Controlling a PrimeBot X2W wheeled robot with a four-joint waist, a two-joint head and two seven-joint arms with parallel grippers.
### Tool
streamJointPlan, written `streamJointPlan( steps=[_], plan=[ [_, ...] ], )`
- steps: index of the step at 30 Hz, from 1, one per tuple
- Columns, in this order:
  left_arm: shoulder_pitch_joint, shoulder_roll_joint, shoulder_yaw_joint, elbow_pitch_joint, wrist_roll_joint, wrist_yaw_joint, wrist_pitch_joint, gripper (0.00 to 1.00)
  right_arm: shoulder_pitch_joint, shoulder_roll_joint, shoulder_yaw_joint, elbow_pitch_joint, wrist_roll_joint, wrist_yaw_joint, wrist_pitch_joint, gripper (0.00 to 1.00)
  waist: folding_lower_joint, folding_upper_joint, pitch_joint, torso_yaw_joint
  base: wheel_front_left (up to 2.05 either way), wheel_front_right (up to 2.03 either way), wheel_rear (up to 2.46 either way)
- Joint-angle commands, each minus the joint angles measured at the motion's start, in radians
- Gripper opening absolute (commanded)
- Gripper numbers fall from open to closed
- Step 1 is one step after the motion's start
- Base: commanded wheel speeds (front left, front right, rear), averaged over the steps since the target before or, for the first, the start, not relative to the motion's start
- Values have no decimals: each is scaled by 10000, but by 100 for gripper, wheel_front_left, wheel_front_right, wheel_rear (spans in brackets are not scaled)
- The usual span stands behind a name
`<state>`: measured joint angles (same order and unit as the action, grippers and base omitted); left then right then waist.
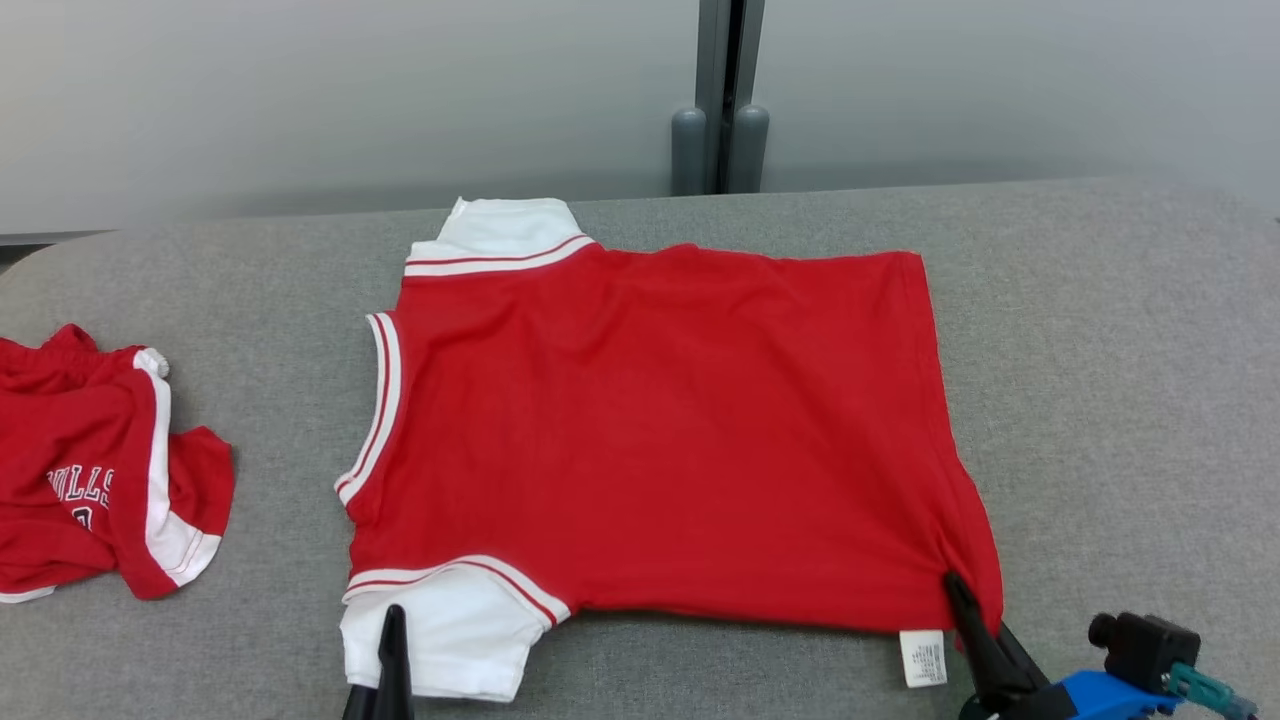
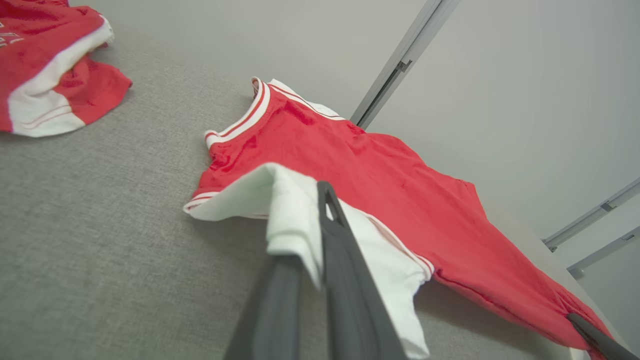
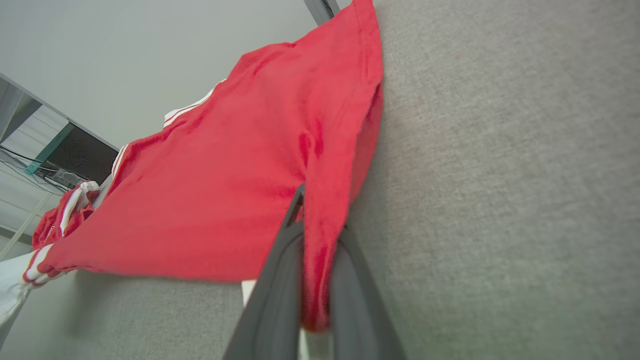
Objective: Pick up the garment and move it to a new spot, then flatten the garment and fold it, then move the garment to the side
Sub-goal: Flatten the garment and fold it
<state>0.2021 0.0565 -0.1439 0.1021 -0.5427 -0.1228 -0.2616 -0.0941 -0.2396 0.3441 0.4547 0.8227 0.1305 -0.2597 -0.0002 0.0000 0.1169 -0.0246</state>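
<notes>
The garment (image 1: 660,430) is a red shirt with white sleeves and striped trim, spread flat on the grey surface, collar side to the left. My left gripper (image 1: 392,640) is shut on its near white sleeve (image 2: 295,220), which is lifted a little. At the near right corner of the hem (image 3: 320,235), my right gripper (image 1: 965,600) is shut on the red cloth, which runs between its two dark fingers. A white label (image 1: 921,657) hangs from the hem beside it.
A second red and white piece of clothing (image 1: 95,470) with lettering lies crumpled at the left edge of the grey padded table (image 1: 1120,400). A pale wall with a grey post (image 1: 720,100) stands behind the table's far edge.
</notes>
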Motion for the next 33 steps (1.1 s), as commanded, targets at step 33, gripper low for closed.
streamJointPlan(
  steps=[33],
  plan=[
    [-2293, 1396, -1334, 1124, 196, -79, 16, 0, 1072, 826, -1797, -2492, -523, 5, 2756, 0, 2, 0, 275, -152, 0, 0, 0]
  ],
)
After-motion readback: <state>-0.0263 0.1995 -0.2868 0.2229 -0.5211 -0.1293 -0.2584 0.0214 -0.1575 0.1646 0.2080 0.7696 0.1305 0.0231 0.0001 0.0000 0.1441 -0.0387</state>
